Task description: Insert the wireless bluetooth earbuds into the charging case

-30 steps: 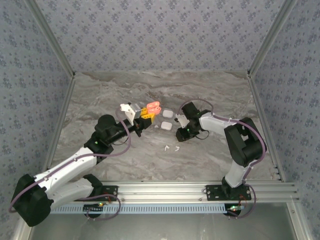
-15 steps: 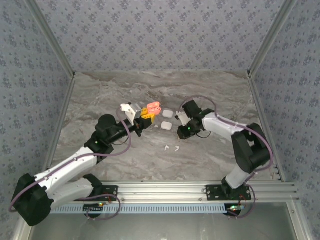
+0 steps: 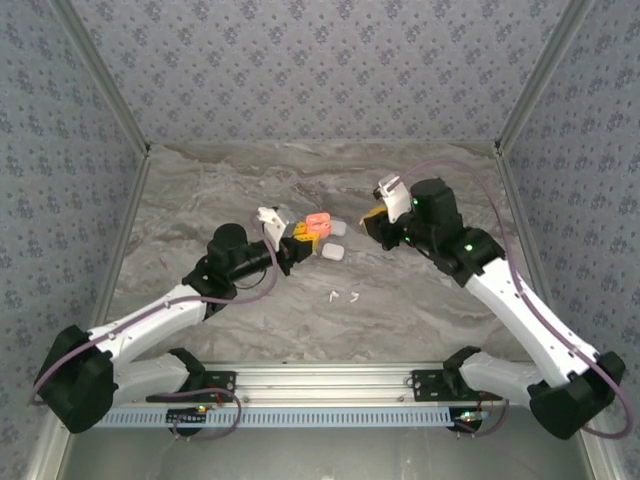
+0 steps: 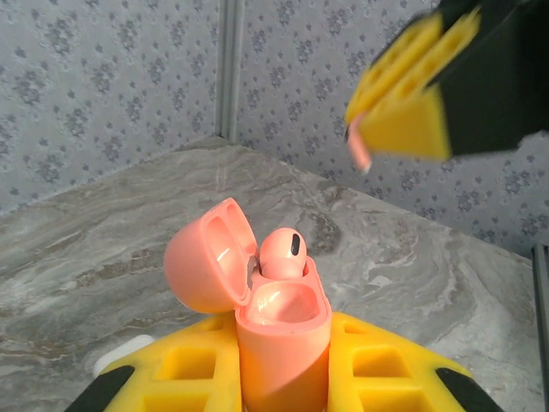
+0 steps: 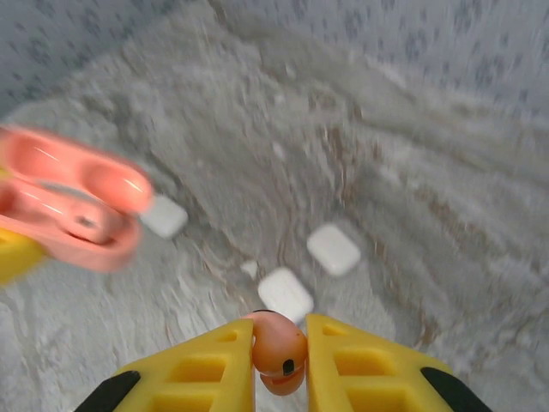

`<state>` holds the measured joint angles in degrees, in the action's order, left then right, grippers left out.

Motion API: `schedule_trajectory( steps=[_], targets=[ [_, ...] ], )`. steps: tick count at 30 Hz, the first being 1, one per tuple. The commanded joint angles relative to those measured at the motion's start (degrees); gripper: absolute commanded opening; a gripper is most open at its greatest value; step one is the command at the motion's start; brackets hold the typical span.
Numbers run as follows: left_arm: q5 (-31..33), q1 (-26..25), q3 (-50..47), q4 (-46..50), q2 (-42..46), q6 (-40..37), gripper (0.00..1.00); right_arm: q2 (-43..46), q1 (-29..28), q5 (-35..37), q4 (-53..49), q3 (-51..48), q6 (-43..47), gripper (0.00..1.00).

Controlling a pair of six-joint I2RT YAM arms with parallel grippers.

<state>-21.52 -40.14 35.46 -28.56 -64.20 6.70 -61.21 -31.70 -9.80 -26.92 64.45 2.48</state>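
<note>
Earbud [image 5: 279, 354] (orange-red) pinched in right jaws; left jaws hold open case [image 4: 283, 339].

The pink case [image 4: 283, 343] is standing upright in the left gripper [image 3: 300, 236], with its lid [image 4: 206, 270] leaning open to the left. One pink earbud [image 4: 281, 251] is sitting in the far socket, and the near socket is lying empty. A second pink earbud [image 5: 279, 352] is hanging pinched in the right gripper [image 5: 280, 339]. What are probably two white earbuds [image 3: 331, 295] are lying loose on the table [image 3: 250, 330].
</note>
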Motion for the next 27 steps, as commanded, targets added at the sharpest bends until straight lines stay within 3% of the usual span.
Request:
schedule_trajectory(
  steps=[1, 10, 27],
  targets=[
    [-4.1, -0.3, 3.9, -1.8, -1.0, 0.4, 0.0, 1.3, -1.7, -1.5, 0.6, 2.7, 2.5, 0.21],
    [-6.4, -2.5, 7.7, 3.2, -3.5, -2.5, 0.0, -2.9, -7.5, -0.4, 3.5, 5.9, 5.1, 0.21],
    [-6.3, -3.1, 7.7, 2.2, -4.5, -2.3, 0.0, -5.4, -9.1, -2.3, 4.0, 4.5, 5.8, 0.21]
  ],
)
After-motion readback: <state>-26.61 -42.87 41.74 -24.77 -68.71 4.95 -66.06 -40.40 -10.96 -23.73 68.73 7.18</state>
